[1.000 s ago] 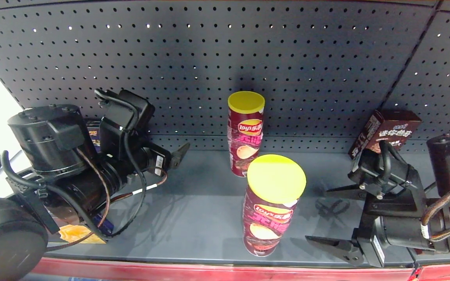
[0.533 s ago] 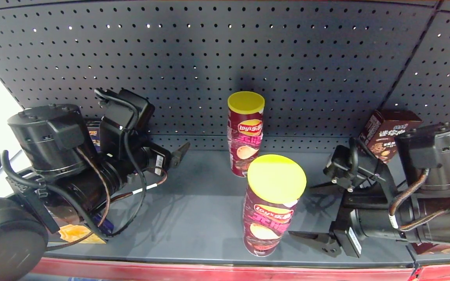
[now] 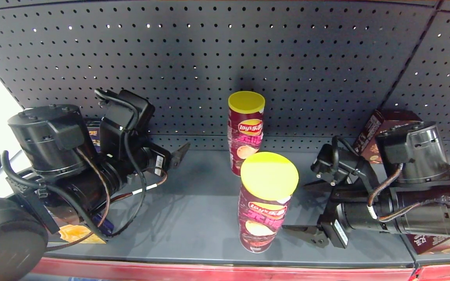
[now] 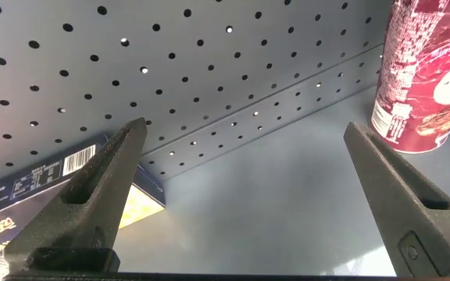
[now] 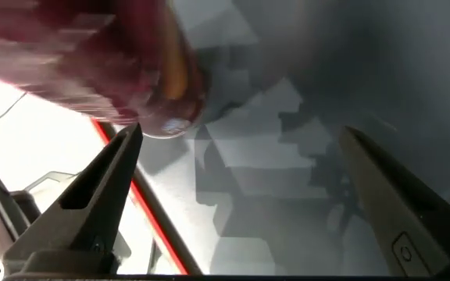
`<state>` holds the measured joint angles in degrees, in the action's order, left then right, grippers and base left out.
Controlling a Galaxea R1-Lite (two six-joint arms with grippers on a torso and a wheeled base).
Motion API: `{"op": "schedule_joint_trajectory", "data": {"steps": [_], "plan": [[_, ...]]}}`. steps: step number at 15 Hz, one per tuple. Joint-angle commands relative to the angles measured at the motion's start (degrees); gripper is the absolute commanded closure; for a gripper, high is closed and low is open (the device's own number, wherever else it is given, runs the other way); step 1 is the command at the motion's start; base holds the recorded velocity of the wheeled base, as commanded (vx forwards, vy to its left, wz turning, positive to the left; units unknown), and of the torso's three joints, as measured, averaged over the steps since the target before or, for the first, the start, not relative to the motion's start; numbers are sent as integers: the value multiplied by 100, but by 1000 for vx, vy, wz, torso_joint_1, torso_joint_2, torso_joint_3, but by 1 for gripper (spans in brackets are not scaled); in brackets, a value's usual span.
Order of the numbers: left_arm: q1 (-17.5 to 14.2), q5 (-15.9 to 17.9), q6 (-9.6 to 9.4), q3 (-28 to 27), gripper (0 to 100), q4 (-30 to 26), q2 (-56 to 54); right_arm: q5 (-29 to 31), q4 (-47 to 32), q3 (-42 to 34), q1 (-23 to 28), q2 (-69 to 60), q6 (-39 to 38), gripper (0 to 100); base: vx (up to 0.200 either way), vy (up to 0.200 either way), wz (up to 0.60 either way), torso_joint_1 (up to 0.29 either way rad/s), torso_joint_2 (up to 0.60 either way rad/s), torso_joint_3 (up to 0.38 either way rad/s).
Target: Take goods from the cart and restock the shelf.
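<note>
This is a shop. A dark grey metal shelf (image 3: pixel 193 218) with a perforated back panel (image 3: pixel 209 58) has a red strip (image 3: pixel 209 271) along its front edge. It carries packaged snacks: maroon yellow-lidded tubes (image 3: pixel 245 136) and a brown carton (image 3: pixel 367 129).

Two chip cans (image 3: pixel 246 134) (image 3: pixel 265 207), two brown boxes (image 3: pixel 366 134) (image 3: pixel 436 242).

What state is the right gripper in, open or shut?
Open. The right gripper has its fingers wide apart, bare shelf between them; the front can stands beside one fingertip, unclamped.
</note>
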<state>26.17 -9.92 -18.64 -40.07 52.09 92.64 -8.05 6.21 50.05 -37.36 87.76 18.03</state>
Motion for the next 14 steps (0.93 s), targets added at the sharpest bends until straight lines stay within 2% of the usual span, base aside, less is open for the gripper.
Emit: {"op": "schedule_joint_trajectory", "data": {"steps": [1, 14], "plan": [[2, -1, 1, -1, 0, 3, 9, -4, 4, 66, 45, 22, -1, 0, 0, 0, 0, 0, 0, 0], [2, -1, 1, 8, 0, 47, 9, 31, 4, 365, -52, 312, -1, 0, 0, 0, 0, 0, 0, 0]]}}
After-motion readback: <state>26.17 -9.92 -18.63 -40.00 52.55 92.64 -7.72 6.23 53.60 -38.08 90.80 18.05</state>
